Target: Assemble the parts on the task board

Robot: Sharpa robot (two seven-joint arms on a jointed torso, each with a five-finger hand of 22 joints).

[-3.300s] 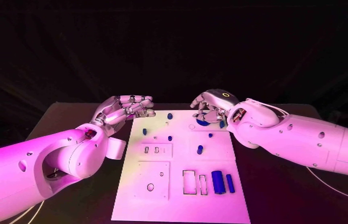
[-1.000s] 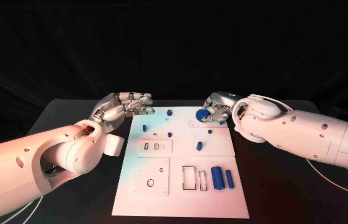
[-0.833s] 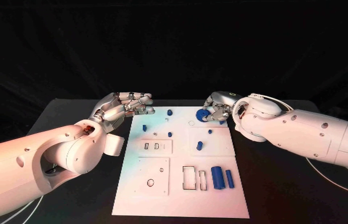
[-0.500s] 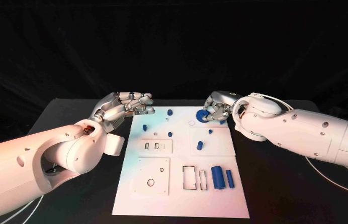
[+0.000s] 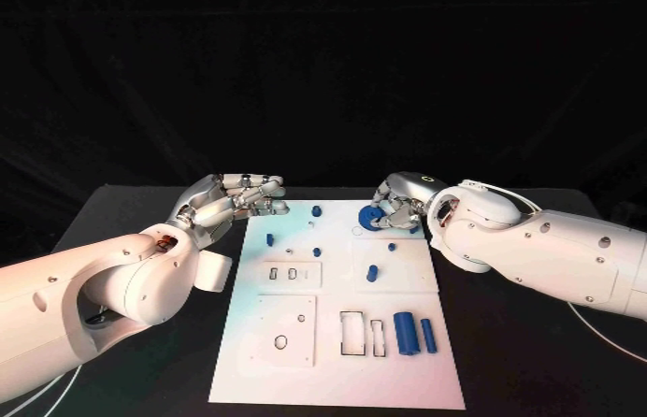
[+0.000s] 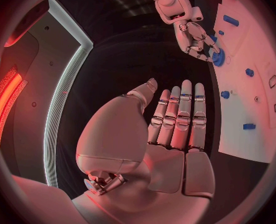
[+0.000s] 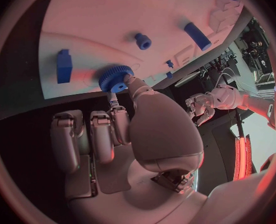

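- My right hand (image 5: 399, 202) sits just right of the middle of the head view, at the far edge of the white board (image 5: 337, 380), and pinches a small blue gear (image 5: 371, 215) between thumb and fingertips.
- In my right wrist view that gear (image 7: 115, 78) lies at the board's edge, with my thumb tip (image 7: 133, 88) pressed to its rim.
- My left hand (image 5: 229, 200) hangs off the board's far left corner, left of middle in the head view; it holds nothing, its fingers bent forward and close together.
- In my left wrist view those fingers (image 6: 178, 117) lie side by side, nothing between them.
- Several small blue pegs (image 5: 316, 209) stand in the board's upper half.
- Two blue bars (image 5: 405, 332) lie side by side at lower right of the board, beside rectangular slots (image 5: 352, 334).
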